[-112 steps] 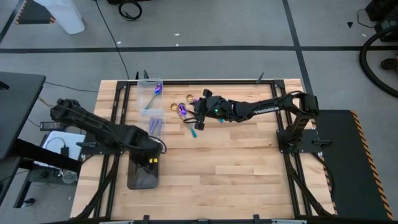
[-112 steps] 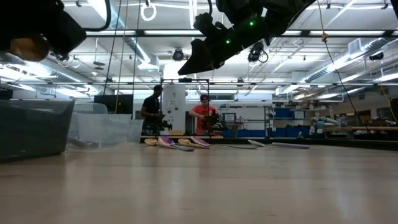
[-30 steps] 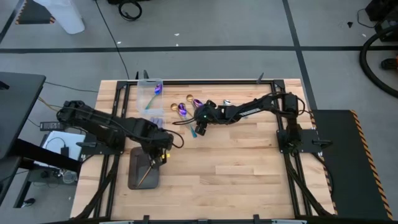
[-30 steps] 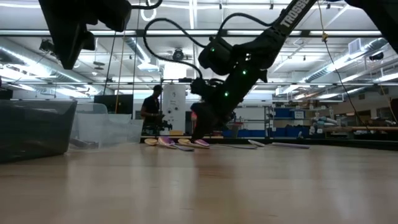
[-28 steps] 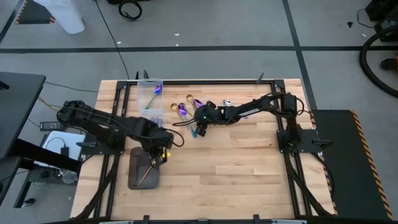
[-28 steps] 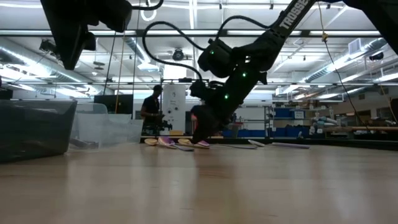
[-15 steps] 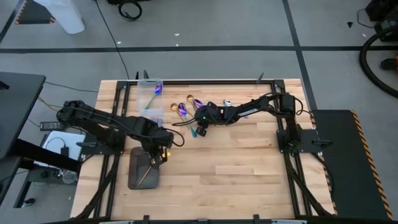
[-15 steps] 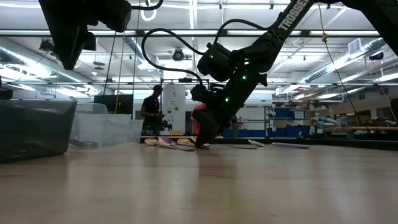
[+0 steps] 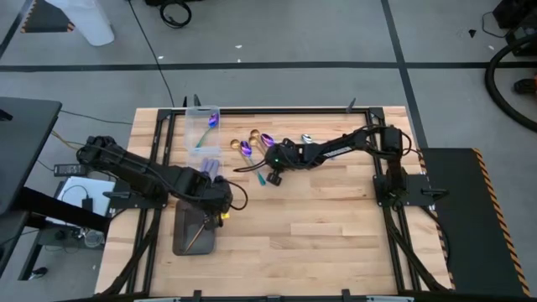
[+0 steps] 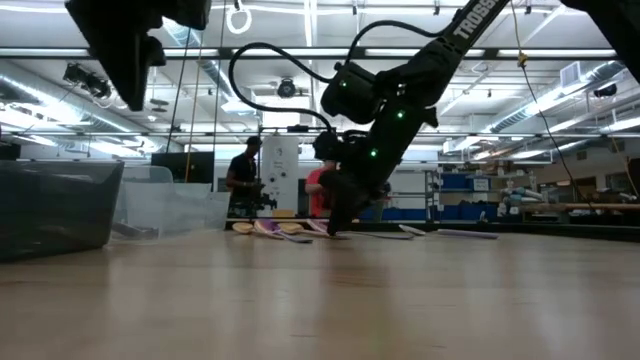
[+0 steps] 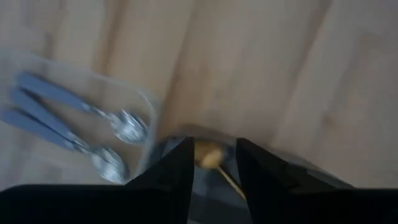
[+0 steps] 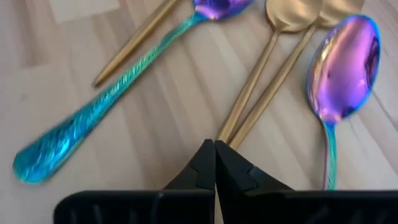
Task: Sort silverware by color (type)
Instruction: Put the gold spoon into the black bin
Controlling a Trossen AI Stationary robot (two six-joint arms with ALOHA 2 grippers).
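Note:
Gold spoons [image 12: 252, 87] and iridescent purple spoons with teal handles [image 12: 343, 65] lie flat on the wooden table at its far middle [image 9: 252, 141]. My right gripper [image 12: 215, 147] is shut at the handle ends of two gold spoons, its tips down at the table [image 10: 338, 230]. My left gripper [image 11: 214, 167] is open above the dark grey tray [image 9: 186, 241], in which a gold spoon [image 11: 209, 155] lies. It holds nothing. My right gripper meets the free handle ends of two gold spoons [image 12: 231, 132], which run in under its shut fingertips. The fingertips hide whether one handle or both sit between them. The fingers slant down from the table's right, along the handles. The spoons lie flat on the table.
A clear bin [image 11: 134, 99] beside the tray holds silver spoons [image 11: 118, 127]. Another clear bin [image 9: 204, 126] at the far left holds a purple spoon. A loose teal-handled spoon [image 12: 93, 121] lies beside my right gripper. Bare wood fills the near right half [image 9: 336, 226].
My right gripper has tipped steeper, shifted slightly toward the table's right and shut with its tips at the table. My left gripper has turned above the tray and opened partway.

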